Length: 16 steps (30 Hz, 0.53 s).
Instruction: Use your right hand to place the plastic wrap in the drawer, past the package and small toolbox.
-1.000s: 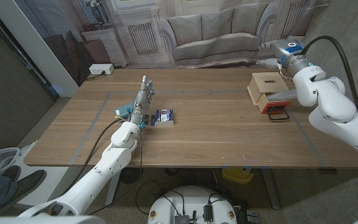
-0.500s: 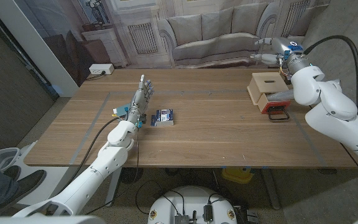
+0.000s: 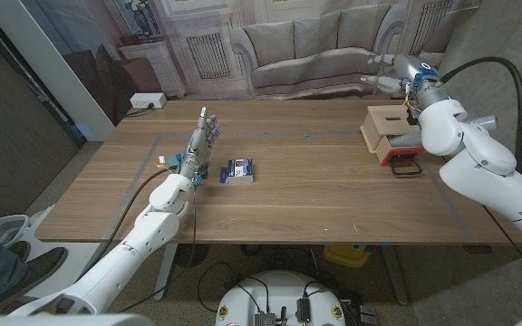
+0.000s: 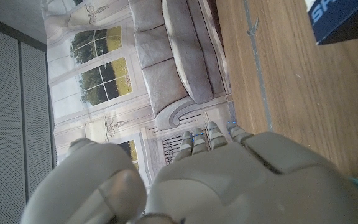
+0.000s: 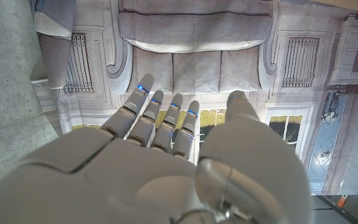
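My right hand (image 3: 390,72) is raised over the table's far right edge, fingers spread and holding nothing; the right wrist view shows the same straight, empty fingers (image 5: 160,118). Below and in front of it stands a light wooden box (image 3: 388,121) with a slot on top. A red small toolbox (image 3: 399,152) with a black handle touches the box's near side. A blue package (image 3: 239,170) lies left of the table's middle, and its corner (image 4: 347,18) appears in the left wrist view. My left hand (image 3: 200,143) is held level just left of the package, fingers straight, empty.
The wooden table (image 3: 315,195) has faint tape lines at left and right. A printed backdrop of a sofa (image 3: 315,50) hangs behind the far edge. A white power strip (image 3: 146,100) lies on the table at its far left corner.
My right hand has turned and shifted slightly. My left hand and forearm have shifted slightly left. The package has not moved.
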Available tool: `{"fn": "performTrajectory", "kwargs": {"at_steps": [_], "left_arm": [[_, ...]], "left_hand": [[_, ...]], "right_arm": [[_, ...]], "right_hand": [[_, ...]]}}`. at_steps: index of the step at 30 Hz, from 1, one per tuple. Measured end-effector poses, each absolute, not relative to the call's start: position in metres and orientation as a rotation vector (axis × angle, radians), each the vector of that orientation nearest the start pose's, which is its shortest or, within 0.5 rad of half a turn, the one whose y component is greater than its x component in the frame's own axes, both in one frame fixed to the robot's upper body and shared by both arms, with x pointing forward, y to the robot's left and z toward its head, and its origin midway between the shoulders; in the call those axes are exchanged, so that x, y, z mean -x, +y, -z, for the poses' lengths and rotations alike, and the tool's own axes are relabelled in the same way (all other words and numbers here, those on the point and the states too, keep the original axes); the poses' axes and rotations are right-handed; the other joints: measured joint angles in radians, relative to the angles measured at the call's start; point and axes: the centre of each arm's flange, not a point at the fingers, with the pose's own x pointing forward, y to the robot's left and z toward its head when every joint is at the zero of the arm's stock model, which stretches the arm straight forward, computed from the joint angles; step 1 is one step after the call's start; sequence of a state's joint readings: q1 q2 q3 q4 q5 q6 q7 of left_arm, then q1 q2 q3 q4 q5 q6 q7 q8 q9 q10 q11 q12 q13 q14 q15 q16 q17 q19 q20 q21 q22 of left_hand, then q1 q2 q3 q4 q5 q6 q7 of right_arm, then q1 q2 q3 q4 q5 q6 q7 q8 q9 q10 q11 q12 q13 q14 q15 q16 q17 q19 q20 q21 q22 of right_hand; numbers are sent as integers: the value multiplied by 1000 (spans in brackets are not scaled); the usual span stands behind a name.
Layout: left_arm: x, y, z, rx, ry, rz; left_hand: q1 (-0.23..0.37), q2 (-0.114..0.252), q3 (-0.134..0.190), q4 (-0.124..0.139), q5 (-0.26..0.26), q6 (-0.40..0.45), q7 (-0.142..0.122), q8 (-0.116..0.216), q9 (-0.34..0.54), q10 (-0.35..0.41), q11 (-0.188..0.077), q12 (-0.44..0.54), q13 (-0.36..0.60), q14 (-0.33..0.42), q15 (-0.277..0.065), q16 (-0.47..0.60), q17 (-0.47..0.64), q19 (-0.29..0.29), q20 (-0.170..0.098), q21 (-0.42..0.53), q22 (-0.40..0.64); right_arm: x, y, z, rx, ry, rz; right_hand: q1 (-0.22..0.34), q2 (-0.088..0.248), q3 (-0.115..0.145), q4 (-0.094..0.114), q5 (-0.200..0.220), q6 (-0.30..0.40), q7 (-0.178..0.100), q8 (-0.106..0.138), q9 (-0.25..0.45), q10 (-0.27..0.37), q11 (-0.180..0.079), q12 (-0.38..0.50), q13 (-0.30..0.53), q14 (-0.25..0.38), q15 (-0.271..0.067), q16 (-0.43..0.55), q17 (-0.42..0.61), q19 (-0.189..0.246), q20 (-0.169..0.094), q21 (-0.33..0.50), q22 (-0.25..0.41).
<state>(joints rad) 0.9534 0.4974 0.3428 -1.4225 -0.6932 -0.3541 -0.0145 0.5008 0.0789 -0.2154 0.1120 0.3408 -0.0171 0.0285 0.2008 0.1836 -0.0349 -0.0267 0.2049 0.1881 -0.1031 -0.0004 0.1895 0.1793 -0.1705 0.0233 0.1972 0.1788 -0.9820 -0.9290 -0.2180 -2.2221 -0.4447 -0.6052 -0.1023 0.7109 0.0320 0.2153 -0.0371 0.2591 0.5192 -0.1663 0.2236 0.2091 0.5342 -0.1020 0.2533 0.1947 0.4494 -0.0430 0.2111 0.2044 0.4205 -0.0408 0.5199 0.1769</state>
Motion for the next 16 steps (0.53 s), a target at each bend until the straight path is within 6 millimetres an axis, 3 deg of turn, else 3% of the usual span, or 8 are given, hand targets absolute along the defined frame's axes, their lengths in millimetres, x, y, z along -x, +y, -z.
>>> {"fn": "performTrajectory", "kwargs": {"at_steps": [12, 16], "left_arm": [[-624, 280, 38, 117, -643, 262], [-624, 284, 26, 95, -655, 267]], "left_hand": [[0, 0, -2, 2, 0, 0, 0, 0, 0, 0, 0, 0, 0, 0, 0, 0, 0, 0, 0, 0, 0], [0, 0, -4, 4, 0, 0, 0, 0, 0, 0, 0, 0, 0, 0, 0, 0, 0, 0, 0, 0, 0]], "right_arm": [[-479, -292, -131, 1195, -675, 466], [-478, -295, -130, 1172, -668, 499]], "right_hand": [[-5, 5, -4, 4, 0, 13, -4, 0, 0, 9, -2, 0, 0, 9, -1, 0, 0, 6, -6, -6, 0], [-5, 5, -4, 4, 0, 13, -4, 0, 0, 16, -2, 0, 0, 9, -2, 0, 0, 6, -6, -6, 0]]}}
